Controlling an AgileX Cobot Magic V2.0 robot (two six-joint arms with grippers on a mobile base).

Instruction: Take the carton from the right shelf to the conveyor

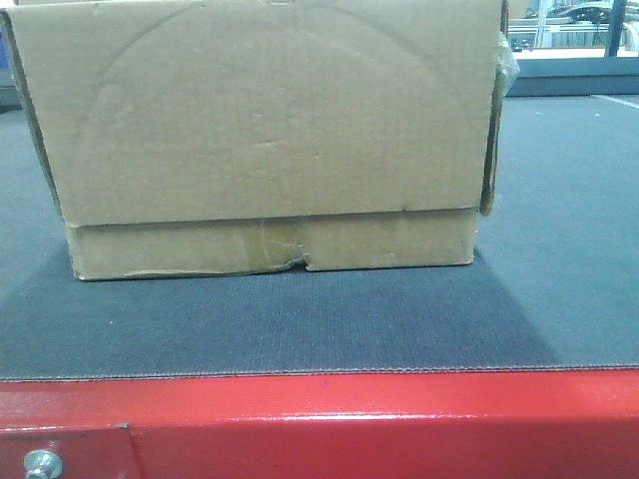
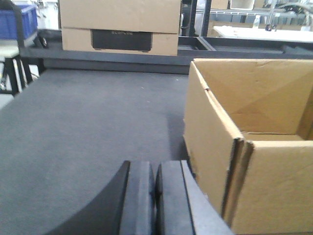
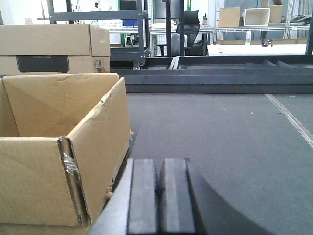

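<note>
Large plain brown corrugated cardboard carton (image 1: 265, 130) sits upright on the wide dark grey textured conveyor belt (image 1: 300, 319), just behind its glossy red metal frame edge, open top, torn notch in the lower flap strip. Left gripper (image 2: 155, 205) pads pressed together, beside carton's left wall, holding nothing. Right gripper (image 3: 157, 203) pads likewise pressed together, beside the right wall, not touching. More taped cardboard boxes stand far behind.

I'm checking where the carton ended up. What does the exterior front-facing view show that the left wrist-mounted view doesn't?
Only the front view shows the conveyor's red frame edge, its bolt, and the torn notch in the carton's flap strip. Only the left wrist view shows the carton's open top, the shut left gripper beside it, and more boxes beyond. Both show the carton resting on the grey belt.
</note>
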